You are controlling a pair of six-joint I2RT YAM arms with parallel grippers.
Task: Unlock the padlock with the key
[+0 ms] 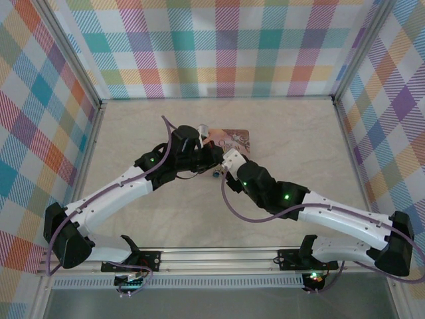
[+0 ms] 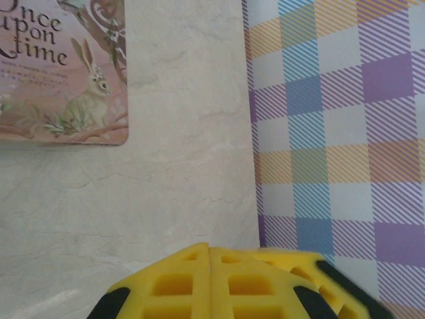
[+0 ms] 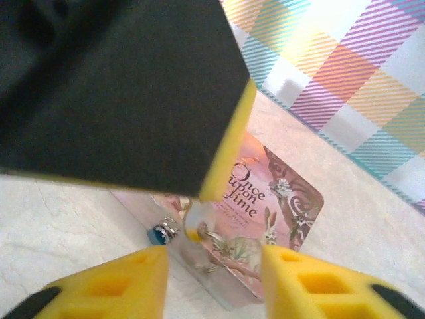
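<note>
**Padlock lies at the tin's near edge, key hangs in the air at the left jaws' tip, dead ahead of the right jaws.**

In the right wrist view, the tiny blue-bodied padlock (image 3: 161,234) with a thin silvery shackle rests on the pale marbled worktop (image 2: 166,199). It touches the near edge of the pink-beige illustrated rectangular tin (image 3: 282,199) and sits slightly left of the right jaws' centre line. The padlock is too small to tell which way its long axis runs. A pale, glinting metal piece, judged to be the key (image 3: 198,222), hangs well above it, directly under the tip of the left jaws. The right jaws stand partly open and empty, yellow fingers (image 3: 319,286) apart. The left jaws are pressed fully together, and whether they pinch the key cannot be told. The left arm is judged nearer the key, the right nearer the padlock.
</note>
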